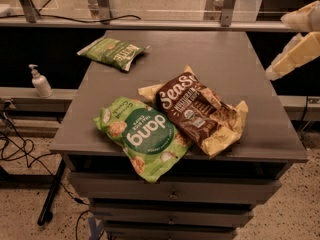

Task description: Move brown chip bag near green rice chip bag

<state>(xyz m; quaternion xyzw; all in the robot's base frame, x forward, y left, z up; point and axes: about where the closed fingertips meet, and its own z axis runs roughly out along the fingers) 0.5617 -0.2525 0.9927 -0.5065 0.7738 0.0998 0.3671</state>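
The brown chip bag lies crinkled on the front right part of the grey table, with its pale yellow edges showing. The green rice chip bag lies directly to its left at the table's front edge, overhanging it a little. The two bags touch along their sides. My gripper hangs in the air at the right edge of the view, above and to the right of the brown bag, clear of it and holding nothing.
A smaller, duller green bag lies at the table's back left corner. A soap dispenser stands on a ledge to the left. Drawers sit under the tabletop, and cables run over the floor at the left.
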